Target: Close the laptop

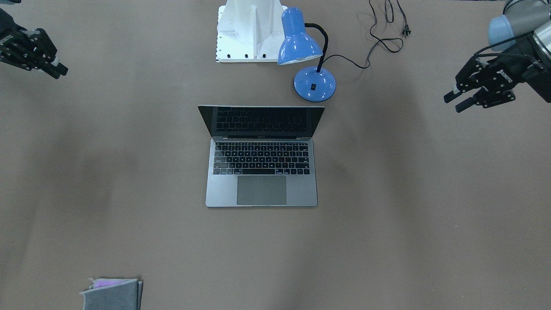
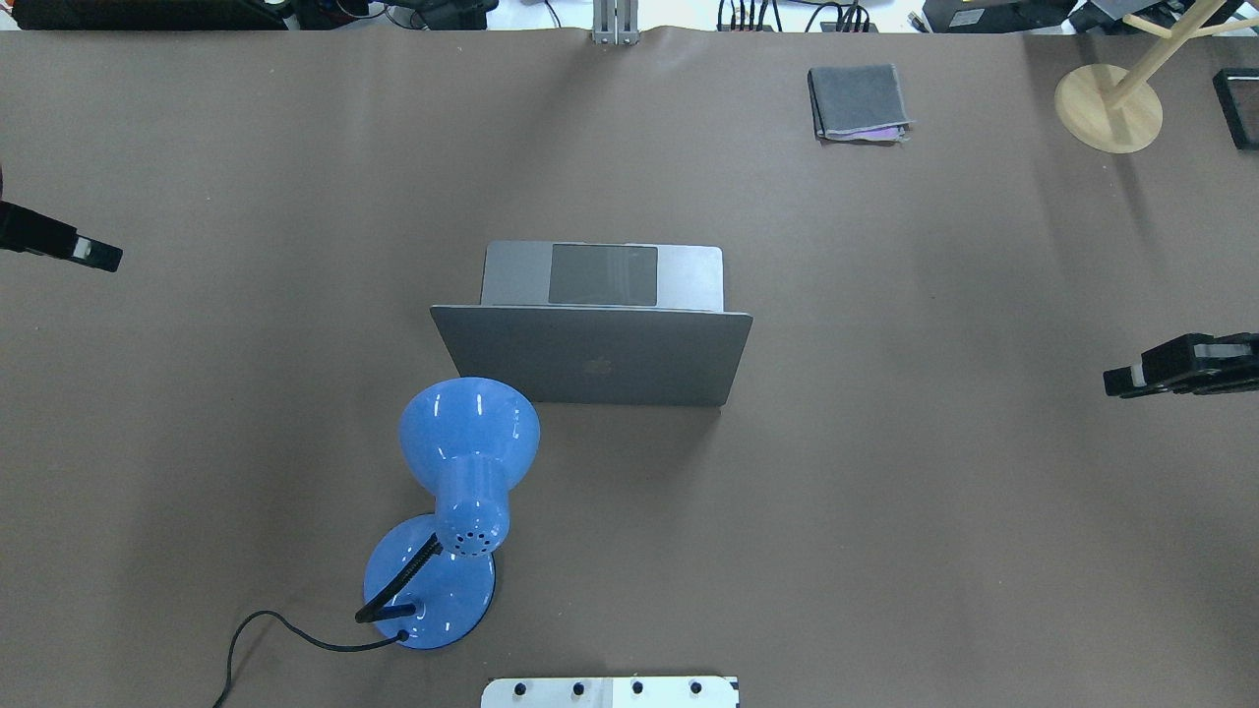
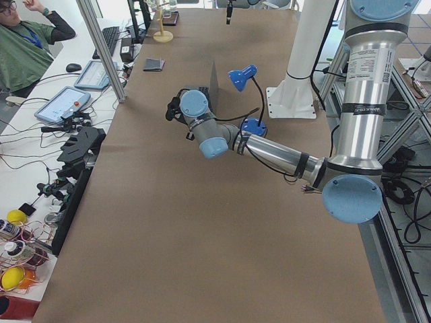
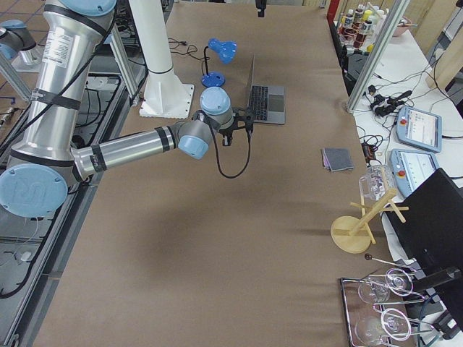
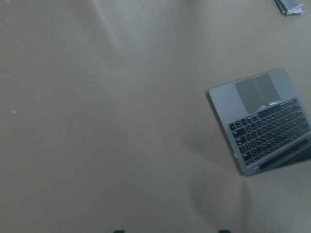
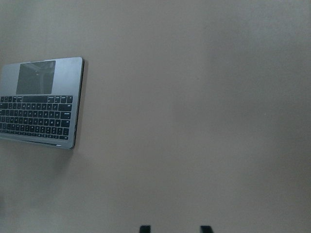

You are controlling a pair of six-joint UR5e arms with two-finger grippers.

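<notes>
The laptop (image 1: pixel 261 172) is slim and space-grey, and stands open in the middle of the table. Its black screen faces away from the robot base, and its lid with the dark logo shows in the overhead view (image 2: pixel 590 359). My left gripper (image 1: pixel 453 103) hovers open and empty far off the laptop's side, at the overhead view's left edge (image 2: pixel 106 257). My right gripper (image 1: pixel 61 72) hovers open and empty far off the other side (image 2: pixel 1113 382). The laptop's keyboard shows in the left wrist view (image 5: pixel 265 121) and the right wrist view (image 6: pixel 41 104).
A blue desk lamp (image 2: pixel 462 462) stands just behind the laptop's lid towards the robot, its cord (image 1: pixel 387 30) trailing on the table. A folded grey cloth (image 2: pixel 858 101) and a wooden stand (image 2: pixel 1109 106) are at the far edge. The white robot base (image 1: pixel 249 30) is behind the lamp.
</notes>
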